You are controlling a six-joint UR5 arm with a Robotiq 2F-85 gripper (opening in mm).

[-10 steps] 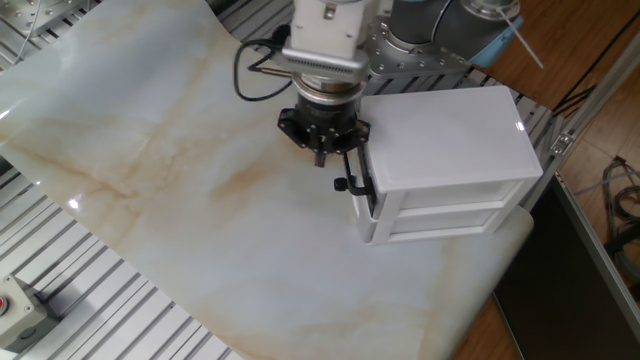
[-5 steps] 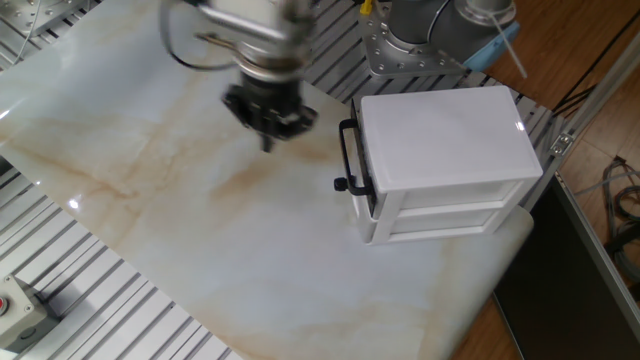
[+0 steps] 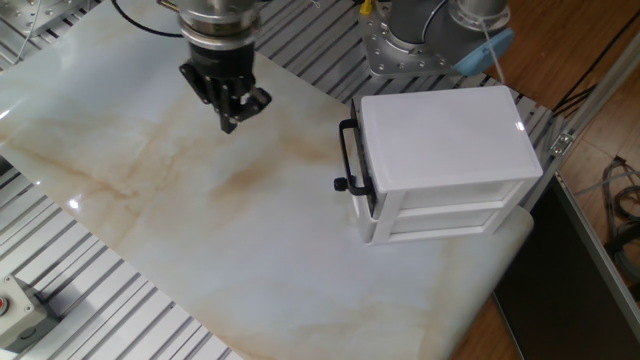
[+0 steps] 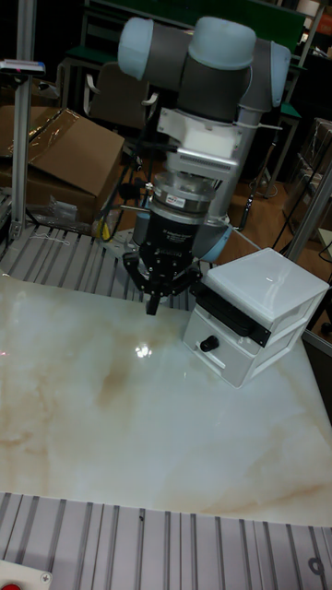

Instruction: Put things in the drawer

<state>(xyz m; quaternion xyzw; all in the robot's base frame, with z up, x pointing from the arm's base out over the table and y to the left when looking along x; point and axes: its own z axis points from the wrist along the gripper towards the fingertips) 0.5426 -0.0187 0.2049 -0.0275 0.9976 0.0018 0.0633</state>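
Fixed view: my end effector (image 3: 231, 122), fingers pressed together and empty, hangs above the marble tabletop (image 3: 200, 220), well apart from the closed drawer (image 3: 352, 160); no cube visible.

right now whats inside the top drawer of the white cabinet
Cannot be seen: the top drawer looks pushed in, its black bar handle against the cabinet front, so its inside is covered. No wooden cube shows in either view. The gripper hovers over the marble table.

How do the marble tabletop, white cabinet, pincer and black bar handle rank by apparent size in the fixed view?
1. Marble tabletop
2. White cabinet
3. Pincer
4. Black bar handle

The pincer sits higher, nearer the camera, so it may look enlarged.
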